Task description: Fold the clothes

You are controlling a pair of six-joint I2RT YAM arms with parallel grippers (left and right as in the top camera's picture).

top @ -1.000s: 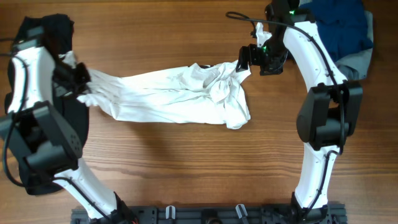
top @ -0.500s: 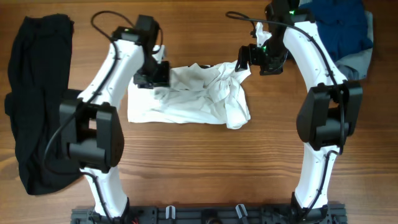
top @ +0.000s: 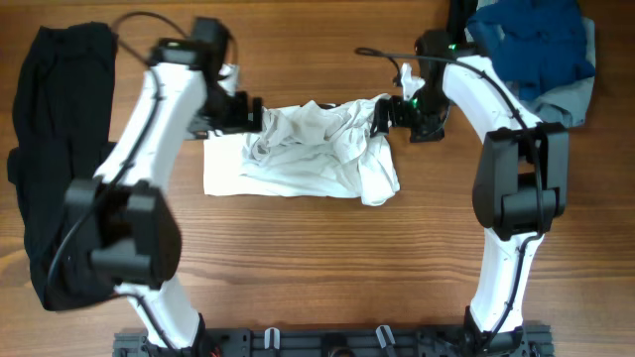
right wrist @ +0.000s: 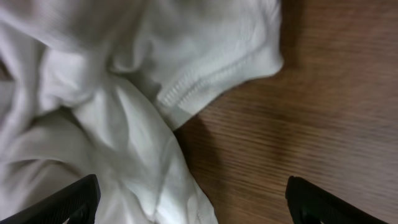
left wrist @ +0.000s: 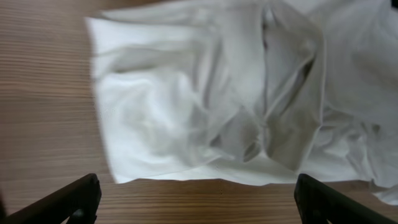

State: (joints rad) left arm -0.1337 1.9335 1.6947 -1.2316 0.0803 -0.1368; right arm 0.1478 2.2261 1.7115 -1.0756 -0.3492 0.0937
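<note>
First fold made: the shirt (top: 298, 164) now lies doubled in from 9 o'clock; your left gripper (top: 252, 114) and right gripper (top: 382, 112) both hang spread, empty.

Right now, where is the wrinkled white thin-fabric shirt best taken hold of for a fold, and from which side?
Grip the wrinkled white thin-fabric shirt at its left corner nearest the robot, coming from the left over the wooden table. There the cloth lies flat with a straight edge; the middle is bunched. The open left end effector is probably closest.
</note>
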